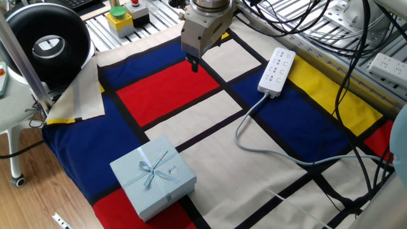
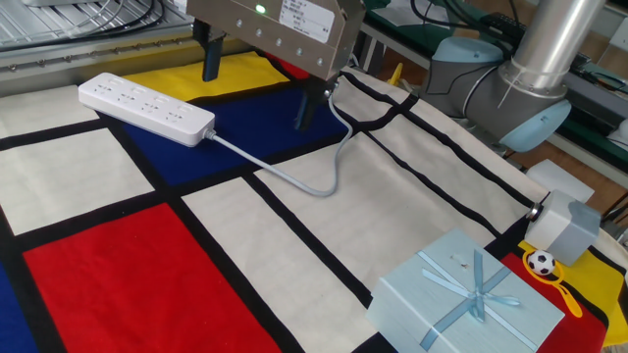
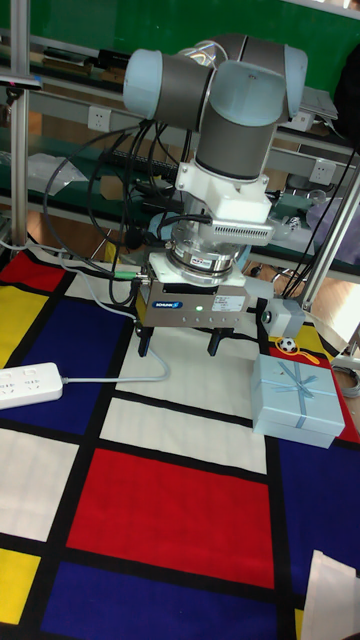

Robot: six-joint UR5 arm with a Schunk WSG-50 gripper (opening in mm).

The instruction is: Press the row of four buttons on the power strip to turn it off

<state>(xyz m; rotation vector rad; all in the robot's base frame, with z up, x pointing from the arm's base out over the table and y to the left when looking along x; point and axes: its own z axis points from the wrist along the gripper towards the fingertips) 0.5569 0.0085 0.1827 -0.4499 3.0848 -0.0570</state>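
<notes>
The power strip (image 1: 277, 71) is a long white bar lying on the chequered cloth at the far right, with its pale grey cord (image 1: 254, 130) trailing toward the front. It also shows as the power strip (image 2: 145, 108) and the power strip (image 3: 30, 383). I cannot pick out the row of four buttons on its face. My gripper (image 2: 259, 86) hangs above the cloth beside the strip, apart from it. Its two dark fingers (image 3: 145, 345) stand wide apart with nothing between them, so the gripper (image 3: 179, 347) is open. One fixed view shows only a fingertip under the gripper (image 1: 194, 63).
A light blue gift box (image 1: 152, 175) with a ribbon sits near the cloth's front edge. A second white socket strip (image 1: 388, 63) lies on the rail behind, among black cables. A yellow stop-button box (image 1: 119, 19) and a black round device (image 1: 48, 44) stand at the back left.
</notes>
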